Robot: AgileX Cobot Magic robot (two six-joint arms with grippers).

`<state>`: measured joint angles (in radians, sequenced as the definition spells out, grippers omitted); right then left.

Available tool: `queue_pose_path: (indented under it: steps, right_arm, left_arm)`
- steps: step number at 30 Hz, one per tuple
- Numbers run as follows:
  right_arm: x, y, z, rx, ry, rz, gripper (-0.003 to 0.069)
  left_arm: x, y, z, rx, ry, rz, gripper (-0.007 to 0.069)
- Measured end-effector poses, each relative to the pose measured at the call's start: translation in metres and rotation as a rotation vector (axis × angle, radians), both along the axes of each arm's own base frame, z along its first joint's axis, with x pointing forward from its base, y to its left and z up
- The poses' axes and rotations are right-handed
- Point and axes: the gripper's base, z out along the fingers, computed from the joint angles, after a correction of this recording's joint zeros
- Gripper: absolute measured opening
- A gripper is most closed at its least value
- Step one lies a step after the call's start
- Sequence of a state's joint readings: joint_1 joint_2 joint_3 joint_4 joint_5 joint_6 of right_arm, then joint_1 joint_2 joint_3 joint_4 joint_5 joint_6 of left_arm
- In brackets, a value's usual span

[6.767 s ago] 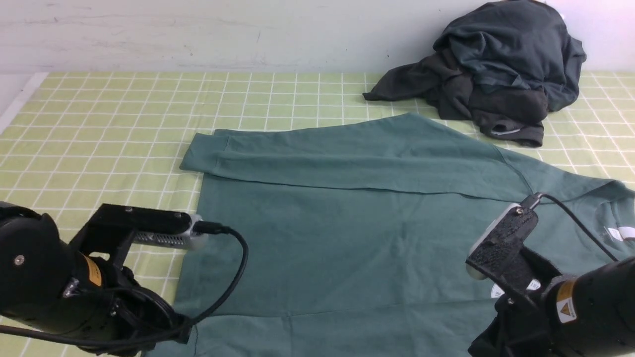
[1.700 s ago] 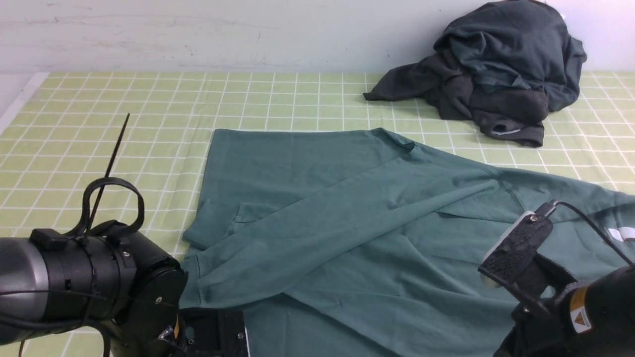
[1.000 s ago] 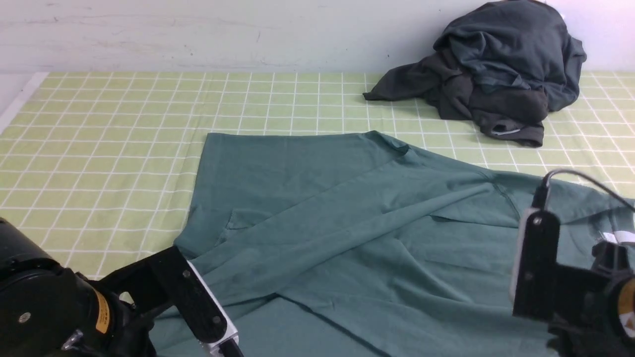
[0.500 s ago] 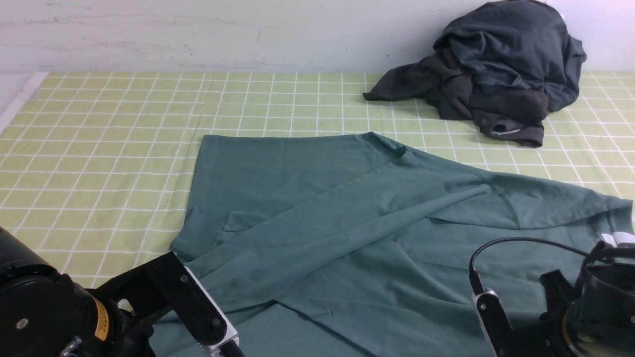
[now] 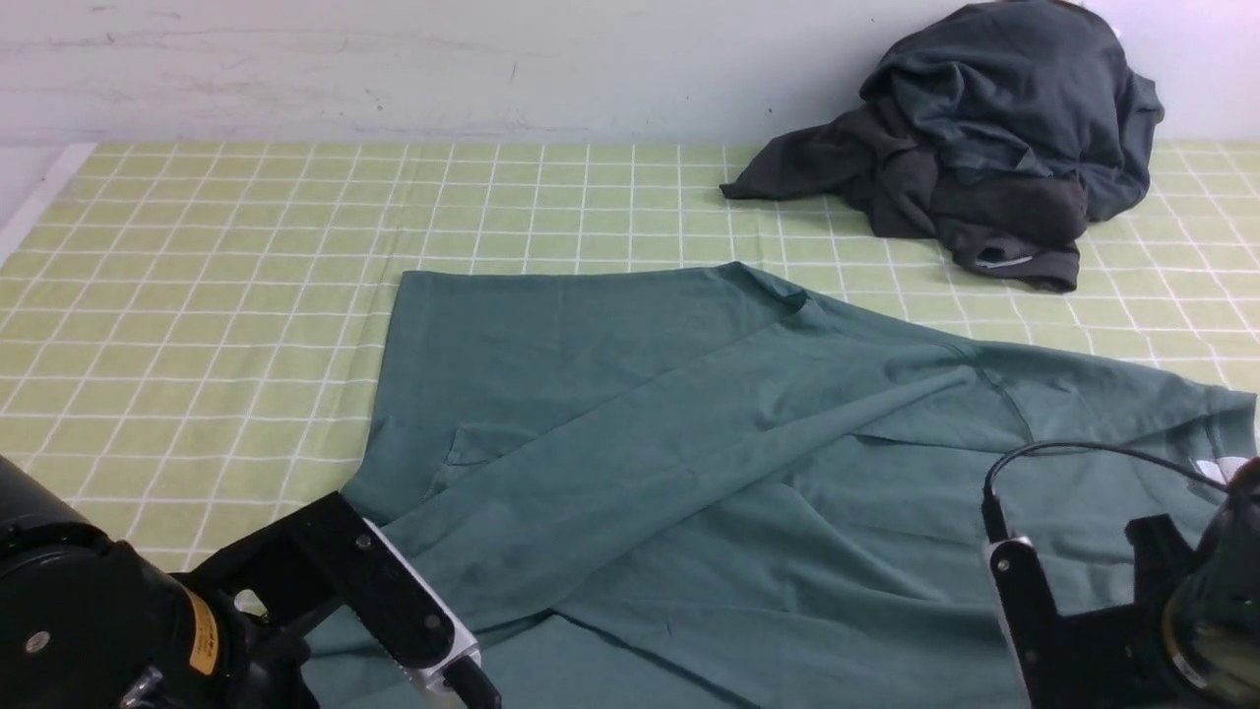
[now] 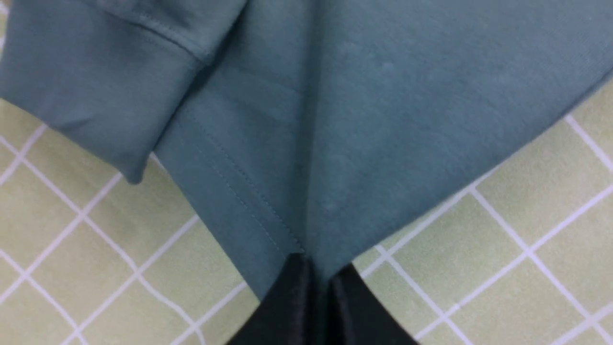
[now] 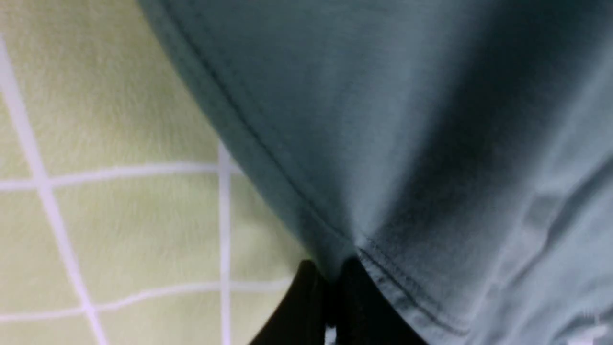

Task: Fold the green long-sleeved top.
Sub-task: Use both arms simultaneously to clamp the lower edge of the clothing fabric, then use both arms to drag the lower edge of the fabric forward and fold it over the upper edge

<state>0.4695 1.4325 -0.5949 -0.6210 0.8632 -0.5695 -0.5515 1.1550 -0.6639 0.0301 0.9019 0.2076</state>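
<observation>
The green long-sleeved top [image 5: 689, 473] lies spread on the checked cloth, one sleeve [image 5: 630, 463] running diagonally across its body. Its white neck label [image 5: 1221, 468] peeks out at the right. In the left wrist view my left gripper [image 6: 318, 270] is shut on a stitched corner of the top [image 6: 364, 120], beside a smooth sleeve end. In the right wrist view my right gripper [image 7: 330, 270] is shut on a seamed edge of the top [image 7: 407, 120]. The front view shows only both arms' wrists, at the bottom corners; the fingertips are hidden there.
A dark charcoal and navy heap of garments [image 5: 984, 128] sits at the back right against the wall. The yellow-green checked tablecloth [image 5: 197, 246] shows bare to the left and behind the top. The table's left edge [image 5: 30, 207] is at far left.
The right arm has dropped low at the near right and its gripper has closed on the top's edge. The left arm has barely moved. Earlier the sleeve came from the far edge onto the body.
</observation>
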Motion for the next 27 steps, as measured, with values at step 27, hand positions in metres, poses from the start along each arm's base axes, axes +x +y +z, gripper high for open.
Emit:
queue_pose_path:
  steps: [27]
  right_arm:
    - [0.216,0.014,0.065,0.351,-0.450,-0.342,0.0005]
  left_arm:
    - [0.283,0.023,0.052,-0.214,-0.333,0.568,0.0007]
